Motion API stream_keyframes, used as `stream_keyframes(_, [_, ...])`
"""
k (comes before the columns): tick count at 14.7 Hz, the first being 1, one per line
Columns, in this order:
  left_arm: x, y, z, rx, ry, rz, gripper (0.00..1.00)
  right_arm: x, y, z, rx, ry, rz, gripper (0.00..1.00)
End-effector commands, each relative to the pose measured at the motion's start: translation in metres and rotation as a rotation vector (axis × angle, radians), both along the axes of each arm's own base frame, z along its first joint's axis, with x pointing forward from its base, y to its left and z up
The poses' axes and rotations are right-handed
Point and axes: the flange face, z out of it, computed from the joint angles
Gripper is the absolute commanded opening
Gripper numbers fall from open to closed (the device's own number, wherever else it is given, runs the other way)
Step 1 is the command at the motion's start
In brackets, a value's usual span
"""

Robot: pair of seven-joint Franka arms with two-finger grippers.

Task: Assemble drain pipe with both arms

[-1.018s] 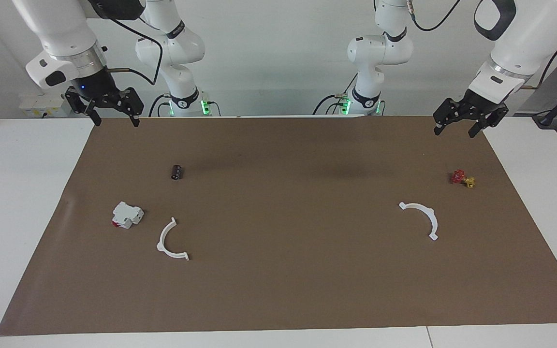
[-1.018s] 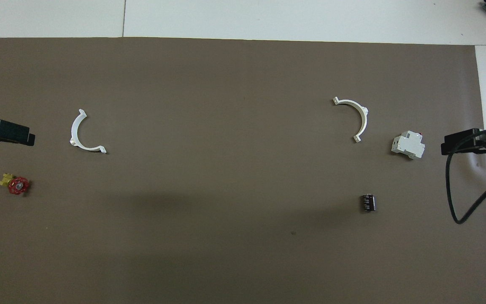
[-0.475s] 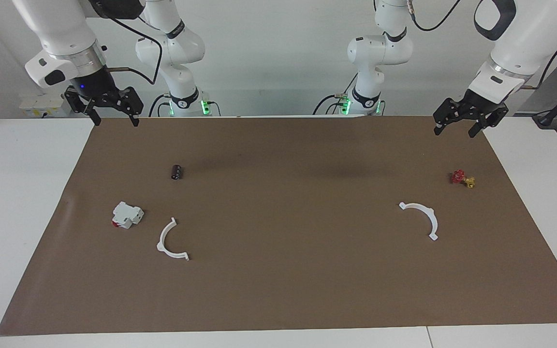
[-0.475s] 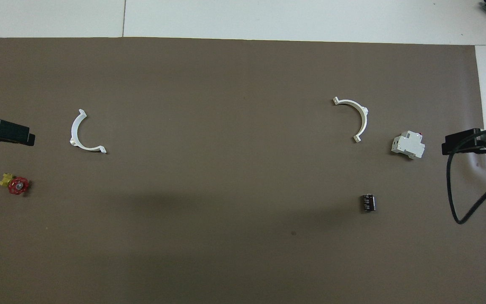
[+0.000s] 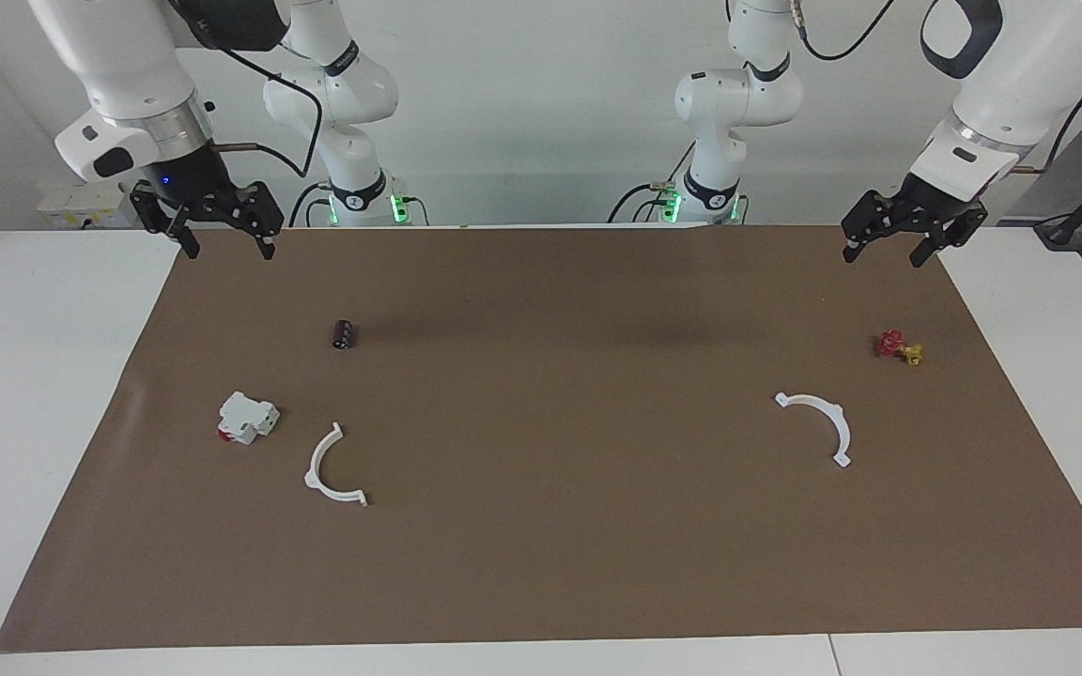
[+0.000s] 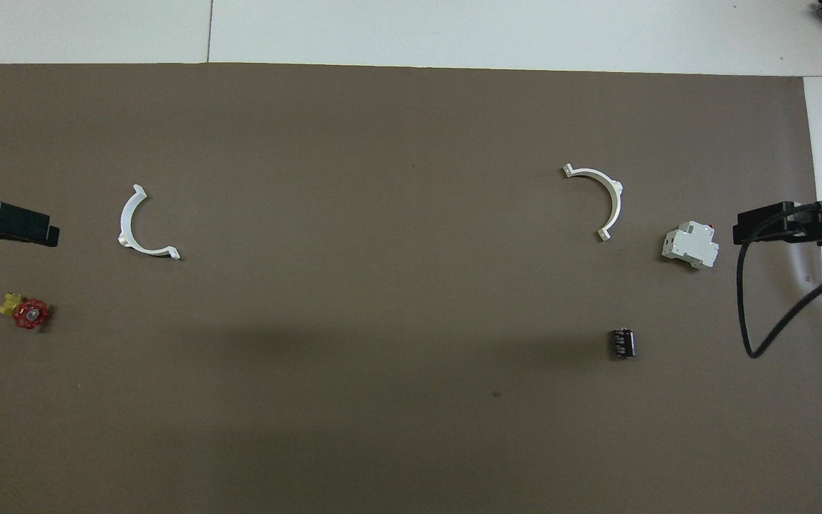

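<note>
Facing view. The right tool point(image 5: 225, 242) is hanging in the air over the mat point(image 5: 541, 545) corner nearest the right arm's base, fingers spread and released, grasping nothing. The left tool point(image 5: 884, 250) is hanging over the mat corner at the left arm's end, fingers likewise spread, grasping nothing. The drain pipe is lying in two separate halves, well apart. One half-ring point(image 5: 332, 468) is resting flat on the mat toward the right arm's end, just beside a breaker point(image 5: 246, 418), a white block with a red end, and farther from the robots than it. A capacitor point(image 5: 344, 334), dark and cylindrical, is lying nearer to the robots than the breaker. The other half-ring point(image 5: 821, 423) is resting flat toward the left arm's end, with a valve point(image 5: 898, 346), red and yellow, lying nearer to the robots. No writing is legible on any part.

Overhead view. The left tool point(image 6: 6, 223) is entering at the mat point(image 6: 382, 428) edge, left of one half-ring point(image 6: 141, 228) and higher in the picture than the valve. The right tool point(image 6: 775, 223) is entering at the edge at the right arm's end, just beside the breaker point(image 6: 689, 245), with a black cable point(image 6: 746, 314) looping below it. The second half-ring point(image 6: 598, 198) is lying beside the breaker; the capacitor point(image 6: 623, 343) is lying nearer to the robots. White tabletop point(image 6: 454, 28) is showing past the mat's edge.
</note>
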Motion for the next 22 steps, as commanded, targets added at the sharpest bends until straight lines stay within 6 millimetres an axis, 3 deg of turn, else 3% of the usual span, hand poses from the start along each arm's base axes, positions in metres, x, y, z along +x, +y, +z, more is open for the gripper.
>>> stream_keyframes(1, [-0.003,0.001,0.001,-0.012,0.009,0.003,1.00,0.033,0.006,-0.040,-0.006,-0.018,0.012,1.00])
stream_keyframes(5, [-0.003,0.001,0.001,-0.010,0.009,0.003,1.00,0.088,0.019,-0.130,0.051,-0.047,0.198,1.00])
stream_keyframes(8, [-0.003,0.001,0.000,-0.010,0.010,0.003,1.00,0.118,0.025,-0.181,0.031,-0.116,0.307,1.00])
stream_keyframes(12, [-0.003,0.001,0.001,-0.010,0.009,0.003,1.00,0.137,0.021,-0.251,0.055,-0.160,0.580,1.00])
stream_keyframes(14, [-0.003,0.001,0.001,-0.010,0.009,0.003,1.00,0.134,0.001,-0.289,0.100,-0.184,0.676,1.00])
stream_keyframes(17, [-0.003,0.001,0.000,-0.012,0.010,0.003,1.00,0.128,-0.003,-0.316,0.076,-0.197,0.691,0.97])
stream_keyframes(22, [-0.003,0.001,0.001,-0.010,0.009,0.003,1.00,0.124,0.004,-0.329,0.060,-0.210,0.688,0.72])
